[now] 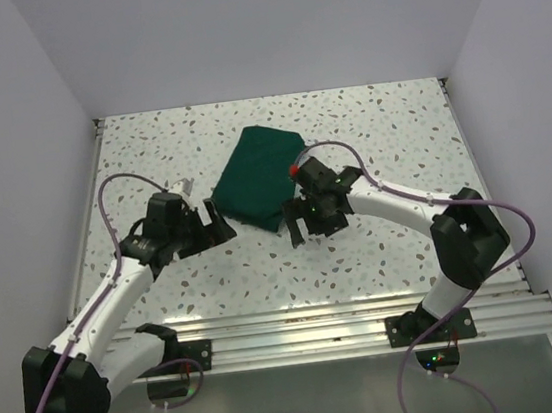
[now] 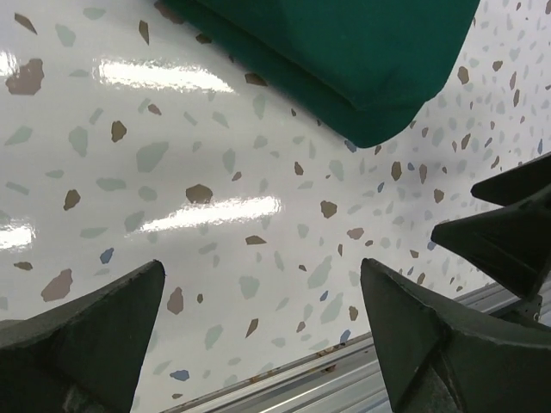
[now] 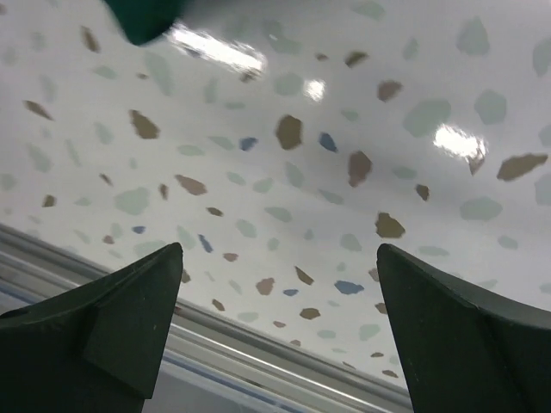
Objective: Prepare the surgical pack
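Dark green, folded fabric surgical pack (image 1: 260, 176) lies flat as a compact rectangular bundle on the white speckled table (image 1: 387, 122), mid-table, rotated so one corner points toward the arms. Left hand (image 1: 216, 225) is released: fingers spread wide, nothing between them, just beside the pack's near left edge, not touching it. Left wrist view agrees: left hand (image 2: 258, 344) is over bare table (image 2: 172, 172), with the rounded corner of the surgical pack (image 2: 370, 77) ahead of the gap and clear of both fingers. Right hand (image 1: 307, 230) is also released, wide and empty, at the pack's near right corner; top view can't settle whether it touches the fabric. Right wrist view: right hand (image 3: 280, 331) over bare speckled surface, only a blurred green tip of the surgical pack (image 3: 142, 17) at the top-left edge, apart from the fingers. The right hand's dark fingertips (image 2: 508, 241) show at the right edge of the left wrist view. Ribbed aluminium rail (image 1: 350, 318) runs along the near table edge.
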